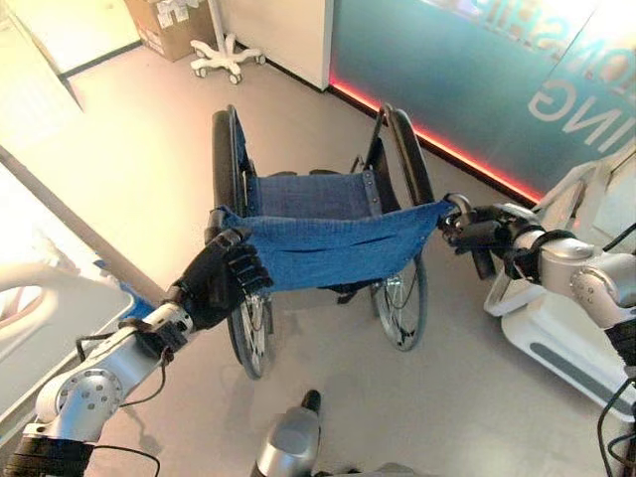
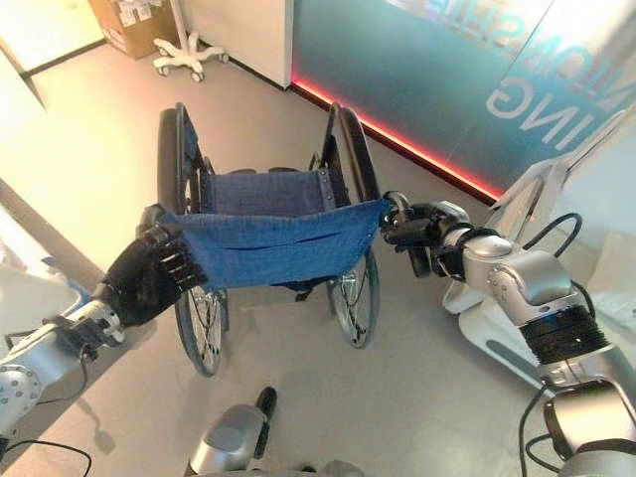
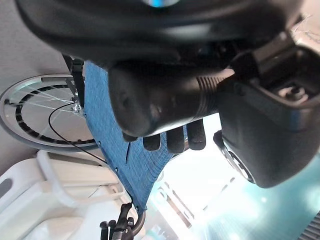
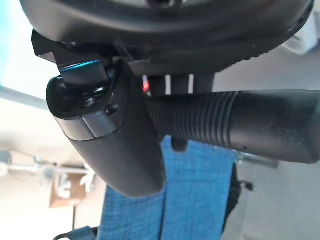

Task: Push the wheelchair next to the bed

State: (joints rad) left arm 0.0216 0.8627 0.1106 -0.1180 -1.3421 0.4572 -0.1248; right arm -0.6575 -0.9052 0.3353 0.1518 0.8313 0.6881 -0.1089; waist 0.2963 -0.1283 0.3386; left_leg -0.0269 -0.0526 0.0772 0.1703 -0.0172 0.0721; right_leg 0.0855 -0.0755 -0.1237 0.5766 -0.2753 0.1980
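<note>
Right now I'm holding the wheelchair from behind, its blue fabric back stretched between my two hands. The left robot hand is curling its fingers round the left push handle; the right robot hand is wrapping the ribbed right handle. The bed is lying just outside the left robot hand. I'm judging that uneven pushing could swing the near wheel into the bed rail, or a loose grip could let a handle slip.
</note>
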